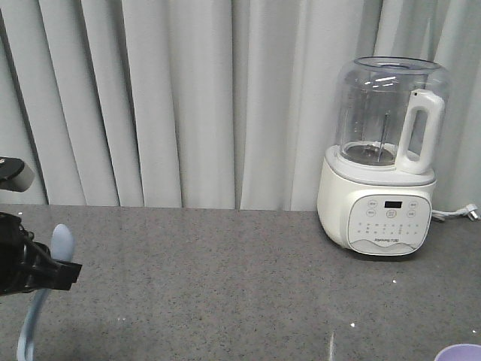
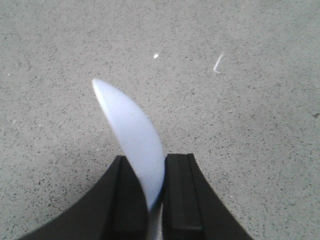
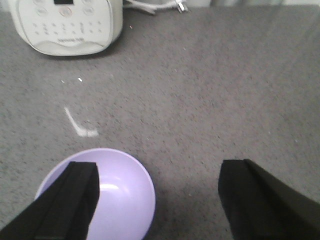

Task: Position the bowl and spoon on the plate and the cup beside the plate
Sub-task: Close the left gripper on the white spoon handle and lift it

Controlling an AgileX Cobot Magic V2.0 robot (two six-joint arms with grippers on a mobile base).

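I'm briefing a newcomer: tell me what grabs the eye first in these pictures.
The big white blender with its clear jug stands at the table's back right, before the curtain. The left tool is shut on the pale spoon. The lavender bowl lies below the open right tool.

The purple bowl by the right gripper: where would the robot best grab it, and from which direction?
Probably by the rim, from above. The bowl sits upright with its open side up. It is round and shallow, so the thin wall is the part to pinch, with one finger inside and one outside. The right gripper is open, and one finger appears to be over the bowl's hollow.
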